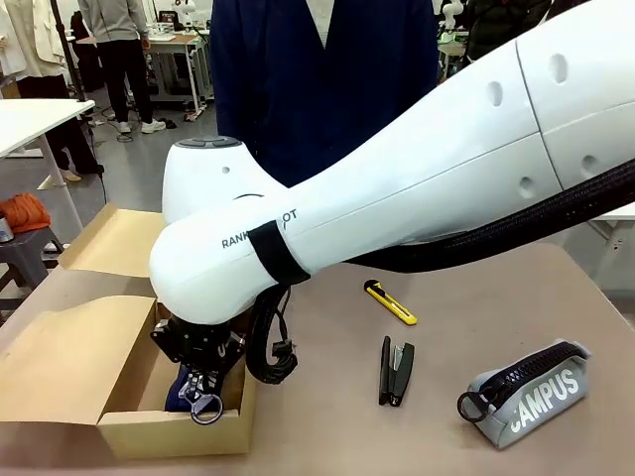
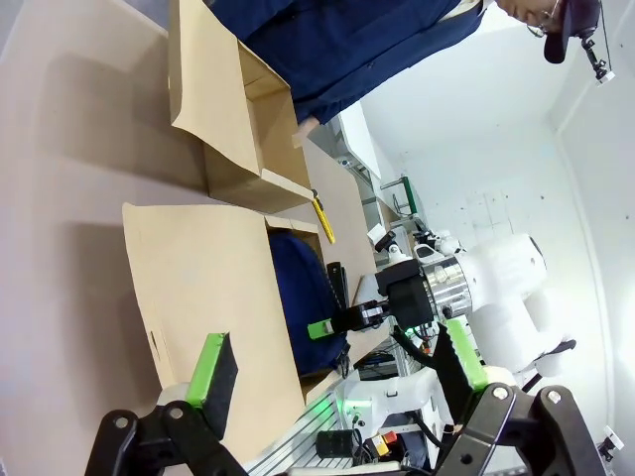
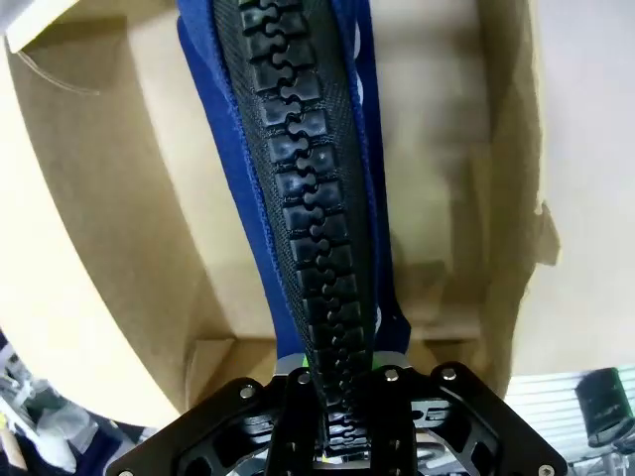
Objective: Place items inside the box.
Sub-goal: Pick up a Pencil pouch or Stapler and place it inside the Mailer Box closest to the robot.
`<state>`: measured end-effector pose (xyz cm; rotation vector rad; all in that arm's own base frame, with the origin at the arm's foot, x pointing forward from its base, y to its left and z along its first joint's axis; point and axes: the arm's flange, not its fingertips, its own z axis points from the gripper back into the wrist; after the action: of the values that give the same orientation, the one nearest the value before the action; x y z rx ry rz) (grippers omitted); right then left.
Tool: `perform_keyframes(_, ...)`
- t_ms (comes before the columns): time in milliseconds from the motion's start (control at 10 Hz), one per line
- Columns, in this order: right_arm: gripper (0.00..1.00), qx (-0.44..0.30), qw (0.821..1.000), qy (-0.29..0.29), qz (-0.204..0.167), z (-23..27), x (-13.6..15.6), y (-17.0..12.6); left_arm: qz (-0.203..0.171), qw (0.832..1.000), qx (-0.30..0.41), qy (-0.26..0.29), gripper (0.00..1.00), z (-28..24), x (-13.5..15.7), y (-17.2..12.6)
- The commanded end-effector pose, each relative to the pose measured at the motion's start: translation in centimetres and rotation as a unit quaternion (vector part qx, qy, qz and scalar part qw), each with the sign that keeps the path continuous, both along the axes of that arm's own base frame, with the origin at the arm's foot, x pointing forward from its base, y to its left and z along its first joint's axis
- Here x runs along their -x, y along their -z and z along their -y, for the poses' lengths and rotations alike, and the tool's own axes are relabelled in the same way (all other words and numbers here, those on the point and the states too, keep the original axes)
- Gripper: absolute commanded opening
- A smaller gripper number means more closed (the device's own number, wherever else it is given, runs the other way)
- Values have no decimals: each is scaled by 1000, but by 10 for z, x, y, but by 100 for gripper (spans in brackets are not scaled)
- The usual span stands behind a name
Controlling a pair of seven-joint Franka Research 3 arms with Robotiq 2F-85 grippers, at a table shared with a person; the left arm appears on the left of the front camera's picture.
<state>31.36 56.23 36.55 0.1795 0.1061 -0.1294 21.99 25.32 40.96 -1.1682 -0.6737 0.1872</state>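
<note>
The right gripper (image 1: 201, 382) reached down into the open cardboard box (image 1: 169, 431), where the navy blue zip pouch (image 1: 179, 392) lay. Its wrist camera showed the pouch's black zip running up from between the fingers, but not whether they pinched it or stood just off it. Only the left wrist camera showed the left gripper (image 2: 337, 354), jaws spread wide with nothing between them, held off to the side of the box's flap. The front camera showed the black stapler (image 1: 395, 370), the yellow-and-black utility knife (image 1: 390, 301) and the grey zip pouch (image 1: 531, 392), lying on the table right of the box.
</note>
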Motion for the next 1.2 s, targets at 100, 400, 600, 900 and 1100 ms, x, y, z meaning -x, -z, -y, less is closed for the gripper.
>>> perform_keyframes(100, 64, 21, 1000, 16, -4, -2, 1, -3, 15, 1000, 1, 0, 100, 1, 0, -2)
perform_keyframes(400, 100, 22, 1000, 21, 1, 0, 1, -6, 15, 1000, 1, 0, 100, 1, 0, -2)
perform_keyframes(600, 97, 20, 1000, 21, 5, 1, 3, -7, 15, 1000, 1, 0, 100, 1, 0, -2)
perform_keyframes(900, 100, 12, 1000, 21, 7, 4, 4, -9, 15, 1000, 1, 0, 100, 1, 0, -2)
perform_keyframes(1100, 100, 8, 1000, 21, 10, 5, 4, -12, 15, 1000, 1, 0, 100, 1, 0, -2)
